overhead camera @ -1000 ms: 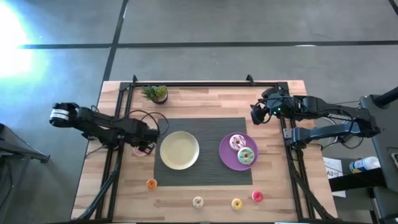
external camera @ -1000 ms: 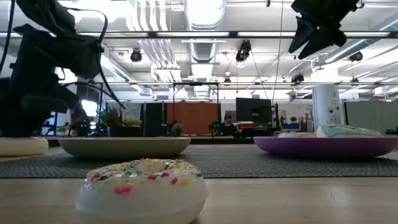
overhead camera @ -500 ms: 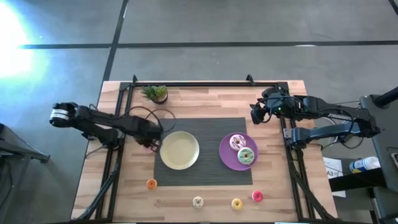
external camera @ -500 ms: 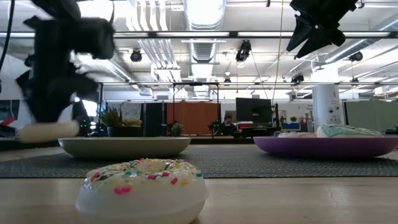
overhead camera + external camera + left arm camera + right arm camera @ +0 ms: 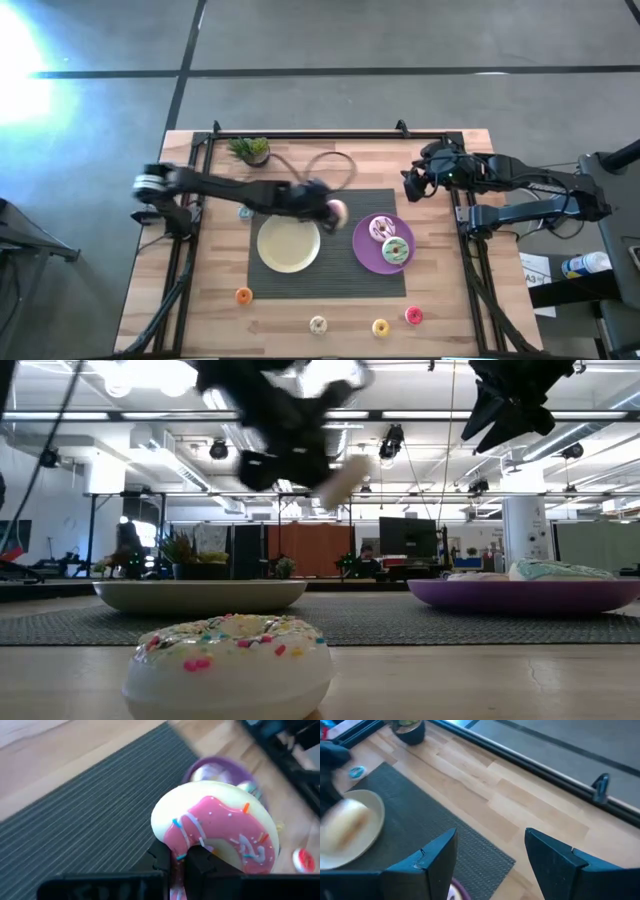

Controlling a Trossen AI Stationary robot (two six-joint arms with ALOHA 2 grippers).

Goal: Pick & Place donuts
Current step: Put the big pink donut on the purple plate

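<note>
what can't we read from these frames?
- Left pincer, high view: motion blur hides its grip; the left wrist view shows it shut on the pink donut.
- Purple plate, low view: only its rim shows, donuts barely visible.
- Yellow plate, right wrist view: partly covered by a blur.

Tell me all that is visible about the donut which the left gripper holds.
The pink-iced donut is a small ring with a cream body, pink icing and coloured sprinkles, looking like smooth plastic. The left gripper pinches its rim, holding it tilted in the air above the dark mat, between the yellow plate and the purple plate.
</note>
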